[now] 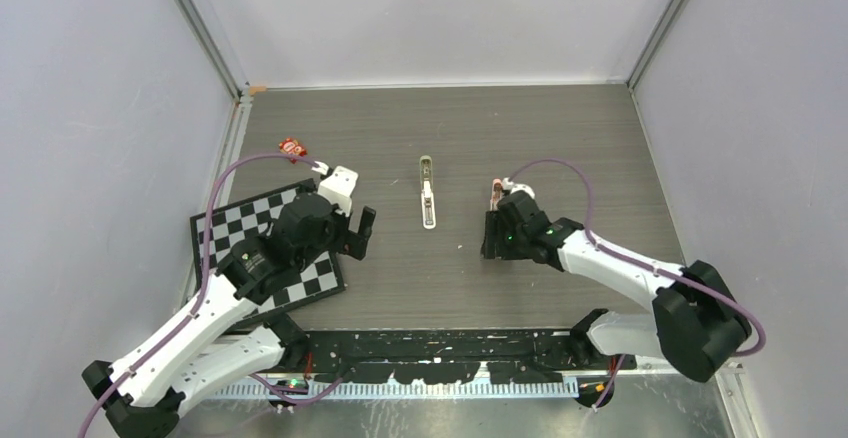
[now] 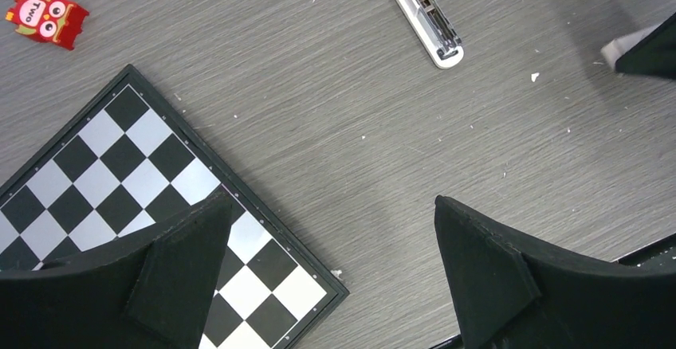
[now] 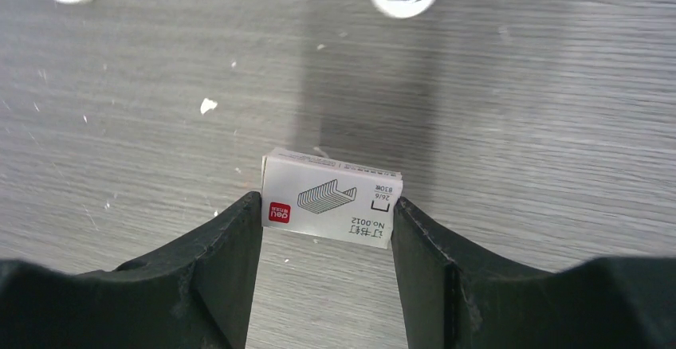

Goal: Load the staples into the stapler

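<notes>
The stapler (image 1: 427, 190) lies opened out flat at the table's middle; its pale end with the metal channel also shows in the left wrist view (image 2: 428, 20). My right gripper (image 1: 493, 239) is to its right, low over the table. In the right wrist view the right gripper (image 3: 328, 229) is shut on a small white staples box (image 3: 331, 198), one finger on each side. No bare staple strip shows. My left gripper (image 1: 362, 235) is open and empty left of the stapler, over a chessboard corner (image 2: 331, 273).
A black-and-white chessboard (image 1: 225, 226) lies at the left (image 2: 96, 174). A small red owl tag (image 1: 292, 147) lies beyond it (image 2: 46, 16). A small pink object (image 1: 497, 194) lies just behind my right gripper. Grey walls enclose the table.
</notes>
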`<state>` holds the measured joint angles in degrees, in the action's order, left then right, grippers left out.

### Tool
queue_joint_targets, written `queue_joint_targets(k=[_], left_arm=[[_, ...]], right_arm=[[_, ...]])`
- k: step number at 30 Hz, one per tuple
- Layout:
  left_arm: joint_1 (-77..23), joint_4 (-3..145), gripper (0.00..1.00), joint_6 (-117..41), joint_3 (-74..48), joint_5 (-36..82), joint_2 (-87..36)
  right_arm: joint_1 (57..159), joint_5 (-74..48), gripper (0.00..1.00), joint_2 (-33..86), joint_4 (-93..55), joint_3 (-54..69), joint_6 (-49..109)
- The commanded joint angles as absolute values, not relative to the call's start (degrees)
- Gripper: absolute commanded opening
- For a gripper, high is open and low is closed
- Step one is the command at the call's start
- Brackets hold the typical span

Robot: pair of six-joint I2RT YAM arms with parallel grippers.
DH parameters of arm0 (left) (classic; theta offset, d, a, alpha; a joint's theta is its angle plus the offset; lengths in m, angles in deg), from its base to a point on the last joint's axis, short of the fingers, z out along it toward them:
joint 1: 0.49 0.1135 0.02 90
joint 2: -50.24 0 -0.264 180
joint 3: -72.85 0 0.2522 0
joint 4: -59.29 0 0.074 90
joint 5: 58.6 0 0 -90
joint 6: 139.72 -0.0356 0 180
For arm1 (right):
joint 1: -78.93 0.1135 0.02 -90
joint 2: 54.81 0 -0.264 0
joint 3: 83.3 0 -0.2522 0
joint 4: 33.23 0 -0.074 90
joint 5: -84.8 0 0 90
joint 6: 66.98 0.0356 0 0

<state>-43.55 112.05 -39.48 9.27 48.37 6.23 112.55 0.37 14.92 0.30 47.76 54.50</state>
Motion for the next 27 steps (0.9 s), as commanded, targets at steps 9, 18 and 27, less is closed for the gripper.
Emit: queue_joint_targets(k=[9,18,27], left_arm=[[-43.7,96.2,0.96,-41.9,16.3,29.5,13.9],[-43.7,94.7,0.92,-45.5,18.3,26.6,13.2],[-47.8,85.6,0.88,-51.6,18.3,19.1,5.6]], right_arm=[[129.2,6.6,0.63,25.0,-4.2,41.9,52.3],[129.8,3.0,0.81,19.7,-2.5,43.9,52.3],[123.2,2.9,0.82,9.1,2.8,44.6,52.9]])
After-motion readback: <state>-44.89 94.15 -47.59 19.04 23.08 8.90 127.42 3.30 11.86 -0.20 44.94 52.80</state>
